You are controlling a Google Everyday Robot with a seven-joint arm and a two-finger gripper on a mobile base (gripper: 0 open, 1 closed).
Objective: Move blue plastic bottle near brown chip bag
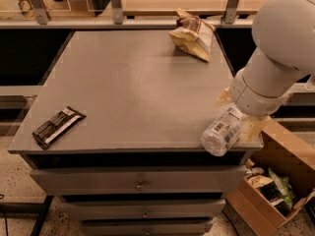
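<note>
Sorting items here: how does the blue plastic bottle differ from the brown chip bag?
The blue plastic bottle is clear, on its side at the front right edge of the table; the brown chip bag is opaque and wrinkly at the far edge. The hand is at the bottle, far from the bag. Both rest on the table.

White arm [285, 38] entering from the upper right, thick rounded link angled down and left, wrist low, gripper [239, 113] largely hidden beneath it, over the desk [123, 82] right front corner
</note>
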